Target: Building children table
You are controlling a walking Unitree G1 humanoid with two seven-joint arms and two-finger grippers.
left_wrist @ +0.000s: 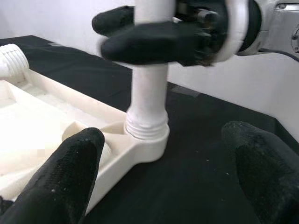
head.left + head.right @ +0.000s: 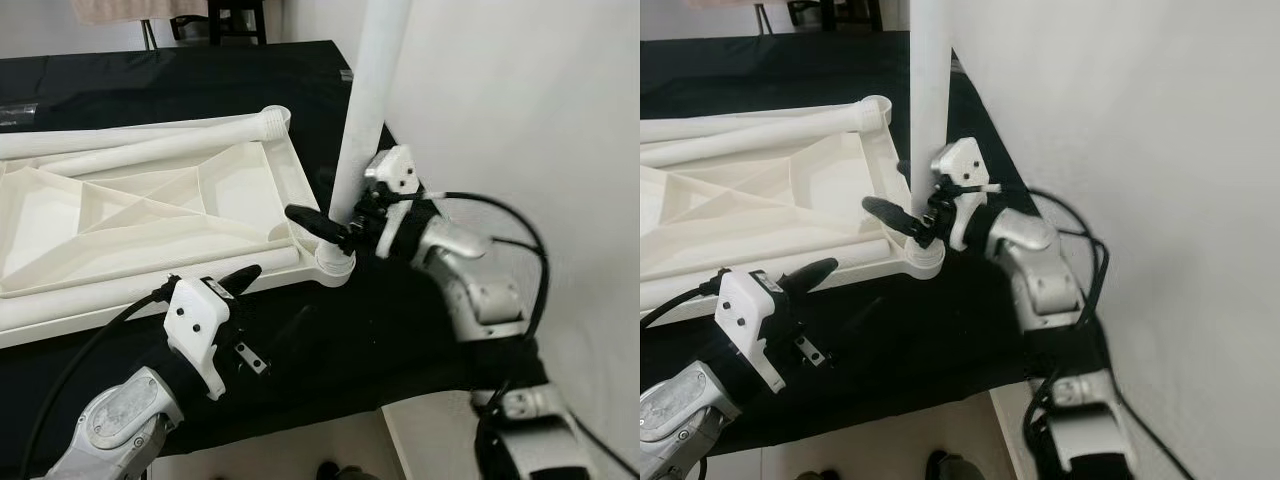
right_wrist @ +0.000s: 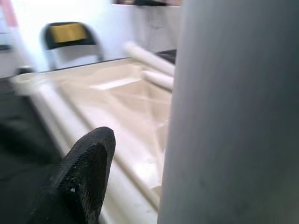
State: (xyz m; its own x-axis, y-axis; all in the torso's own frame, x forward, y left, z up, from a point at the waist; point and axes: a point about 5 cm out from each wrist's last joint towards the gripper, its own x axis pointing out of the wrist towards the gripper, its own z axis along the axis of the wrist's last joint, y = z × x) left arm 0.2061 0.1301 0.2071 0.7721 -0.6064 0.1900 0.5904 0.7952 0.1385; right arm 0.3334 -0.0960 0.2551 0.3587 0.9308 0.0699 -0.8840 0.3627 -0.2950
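A white plastic tabletop [image 2: 150, 215] lies upside down on a black cloth [image 2: 330, 340], its ribbed underside forming shallow triangular compartments. Two loose white legs [image 2: 130, 150] lie along its far side, across the ribs, and another loose leg [image 2: 140, 290] lies along its near rim. At the far right corner lies the threaded end of one of the far legs.

The near edge of the tabletop runs from the far left to the near right corner, where a round socket [image 2: 335, 268] juts out over the cloth. Bare black cloth lies in front of that edge and to the right of the corner, up to a white wall [image 2: 520, 120] that closes the scene on the right.

The left gripper [image 2: 240, 285] hovers low just in front of the near edge, its two black fingers [image 1: 70, 172] spread wide and holding nothing, pointing toward the corner socket.

An upright white leg [image 2: 365, 110] stands in the corner socket, its threaded end seated at the collar. The right gripper [image 2: 335, 228] is open around this leg just above the socket, one black finger on either side, its silver arm [image 2: 480, 290] reaching in from beside the wall.
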